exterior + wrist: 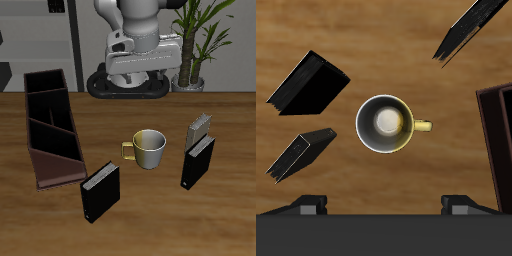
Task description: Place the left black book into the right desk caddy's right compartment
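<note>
I count two black books, one grey book (199, 126), one mug (149, 147), one caddy (53, 124). The left black book (197, 161) stands at the mug's three o'clock. I hover high; my jaws: open.

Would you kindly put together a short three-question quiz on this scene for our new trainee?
1. True or false: the left black book stands upright next to the grey ribbed book.
2. What lies straight below the open hand? A) the mug B) a plate C) a bowl
3. Fill in: the right desk caddy holds ____ books.
Key: 1 true; 2 A; 3 no.
</note>
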### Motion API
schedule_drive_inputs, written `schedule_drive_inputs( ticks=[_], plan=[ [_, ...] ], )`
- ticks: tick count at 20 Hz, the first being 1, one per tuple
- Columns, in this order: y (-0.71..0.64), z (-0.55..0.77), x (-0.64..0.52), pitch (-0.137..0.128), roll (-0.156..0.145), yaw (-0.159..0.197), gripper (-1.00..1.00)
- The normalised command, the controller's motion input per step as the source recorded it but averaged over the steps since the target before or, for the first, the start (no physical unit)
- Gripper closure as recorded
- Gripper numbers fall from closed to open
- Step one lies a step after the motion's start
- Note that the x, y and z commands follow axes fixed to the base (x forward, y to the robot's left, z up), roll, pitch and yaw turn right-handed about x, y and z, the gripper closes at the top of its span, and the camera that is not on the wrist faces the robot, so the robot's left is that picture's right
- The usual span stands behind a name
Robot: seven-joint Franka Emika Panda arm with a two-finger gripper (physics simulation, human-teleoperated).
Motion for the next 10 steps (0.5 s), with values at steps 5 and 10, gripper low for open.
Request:
schedule_drive_inputs(
  ticks=[5, 10],
  plan=[
    [0.11, 0.03, 0.01, -0.021, -0.004, 0.0, -1.0],
    [0.2, 0.12, 0.12, -0.039, -0.035, -0.035, -1.0]
  ],
)
